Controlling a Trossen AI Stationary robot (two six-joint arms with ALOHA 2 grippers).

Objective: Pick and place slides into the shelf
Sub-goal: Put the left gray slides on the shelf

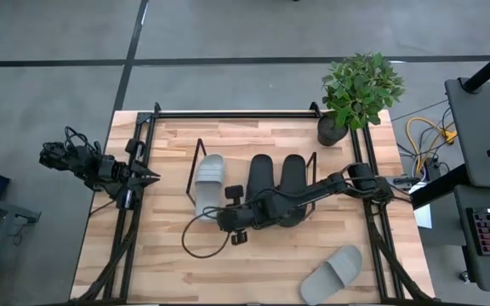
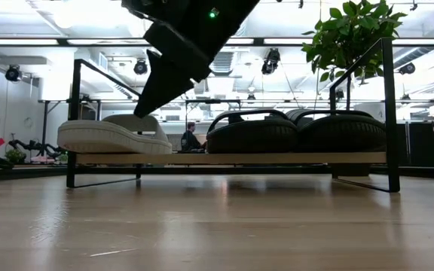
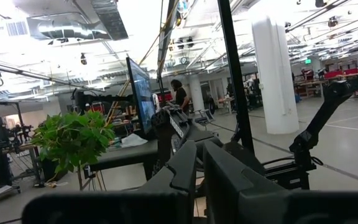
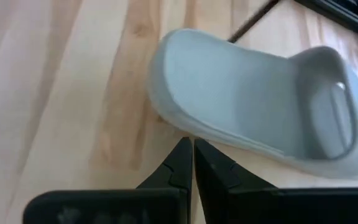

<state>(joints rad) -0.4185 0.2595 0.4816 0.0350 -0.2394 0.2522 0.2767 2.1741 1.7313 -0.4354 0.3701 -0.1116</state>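
The shelf (image 1: 255, 197) (image 2: 232, 158) stands mid-table. A light grey slide (image 1: 209, 181) (image 2: 115, 134) (image 4: 260, 118) lies on the left end of its wood board. Two black slides (image 1: 260, 180) (image 1: 293, 180) (image 2: 251, 134) lie side by side to the right of it. The second grey slide (image 1: 332, 274) lies sole-down on the table near the near right corner. My right gripper (image 1: 225, 202) (image 2: 145, 105) (image 4: 190, 149) is shut, its tips at the shelved grey slide's near end. My left gripper (image 1: 149, 177) (image 3: 197, 165) waits shut at the table's left edge. My right gripper is shut and slants down from the right, with its fingertips (image 4: 180, 152) right at the sole rim (image 4: 179, 127) of the grey slide's near end. I cannot tell whether they touch the rim. The slide lies flat on the shelf board.
A potted plant (image 1: 360, 89) (image 2: 349, 30) stands at the far right corner. A black rail frame (image 1: 228, 113) runs along the far edge and both sides. A black cable (image 1: 196, 242) loops from my right gripper, above the wood near the shelf. Bare table lies along the near edge, left of the loose slide.
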